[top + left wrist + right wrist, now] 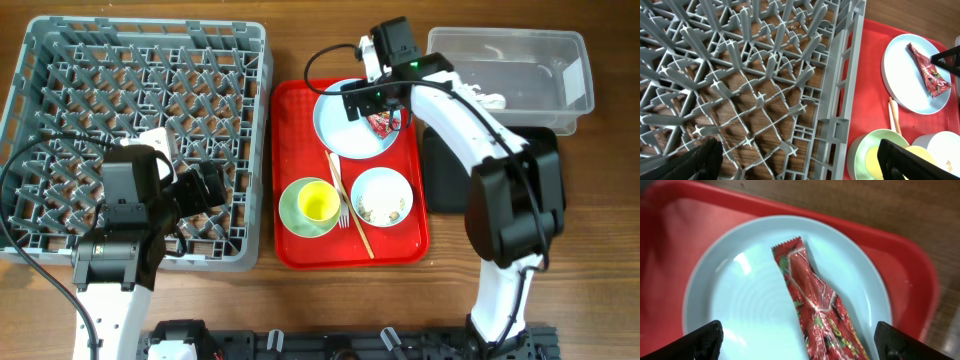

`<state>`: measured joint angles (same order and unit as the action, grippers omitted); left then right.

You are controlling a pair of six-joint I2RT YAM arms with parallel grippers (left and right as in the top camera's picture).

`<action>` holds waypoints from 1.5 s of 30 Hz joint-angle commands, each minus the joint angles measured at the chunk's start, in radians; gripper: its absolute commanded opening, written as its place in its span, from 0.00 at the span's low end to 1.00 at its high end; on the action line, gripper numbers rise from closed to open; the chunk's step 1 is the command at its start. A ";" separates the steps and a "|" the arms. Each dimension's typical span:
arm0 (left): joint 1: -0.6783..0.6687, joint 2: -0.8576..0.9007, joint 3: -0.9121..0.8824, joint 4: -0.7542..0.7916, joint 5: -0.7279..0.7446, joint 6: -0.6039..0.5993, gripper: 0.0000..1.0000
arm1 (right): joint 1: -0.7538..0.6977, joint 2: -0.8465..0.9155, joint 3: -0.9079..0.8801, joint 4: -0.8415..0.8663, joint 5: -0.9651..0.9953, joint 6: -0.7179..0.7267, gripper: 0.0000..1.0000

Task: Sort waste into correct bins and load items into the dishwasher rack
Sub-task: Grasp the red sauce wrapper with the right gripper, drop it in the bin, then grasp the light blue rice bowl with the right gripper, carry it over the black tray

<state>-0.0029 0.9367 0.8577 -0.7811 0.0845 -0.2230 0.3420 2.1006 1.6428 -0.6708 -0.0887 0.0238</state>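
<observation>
Both fingers of the right gripper [802, 342] stand wide apart, empty, above the red wrapper [382, 124] at the plate's [340, 130] 3 o'clock, overhead view. Closing too high likely misses the flat film.

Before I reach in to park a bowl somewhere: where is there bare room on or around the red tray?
Free: the far-left corner of the red tray, between the dishwasher rack and pale-blue plate; the wooden table in front of it. Crowded: its near half, with pale-green bowl, yellow cup, chopsticks, pale-blue bowl.
</observation>
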 commanded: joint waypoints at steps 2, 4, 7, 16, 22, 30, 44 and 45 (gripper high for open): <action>-0.003 -0.006 0.019 0.002 0.016 -0.005 1.00 | 0.006 0.091 -0.002 0.005 0.014 -0.014 0.97; -0.003 -0.006 0.019 0.002 0.016 -0.005 1.00 | 0.006 0.120 -0.002 0.003 0.034 0.005 0.98; -0.003 -0.006 0.019 0.002 0.016 -0.005 1.00 | 0.006 0.145 -0.002 -0.004 0.056 0.044 0.88; -0.003 -0.006 0.019 0.002 0.016 -0.005 1.00 | 0.000 0.012 0.007 -0.077 0.045 0.153 0.04; -0.003 -0.006 0.019 0.002 0.016 -0.005 1.00 | -0.166 -0.201 0.008 -0.064 0.153 0.392 0.04; -0.003 -0.006 0.019 0.002 0.016 -0.005 1.00 | -0.351 -0.244 0.006 -0.003 -0.077 0.426 1.00; -0.003 -0.006 0.019 0.002 0.016 -0.005 1.00 | -0.218 -0.574 -0.176 -0.429 -0.189 0.217 0.87; -0.003 -0.006 0.019 0.002 0.016 -0.005 1.00 | -0.164 -0.605 -0.248 -0.390 -0.163 0.262 0.88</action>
<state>-0.0029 0.9367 0.8577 -0.7815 0.0845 -0.2230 0.0967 1.5700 1.5009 -1.1076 -0.2691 0.2188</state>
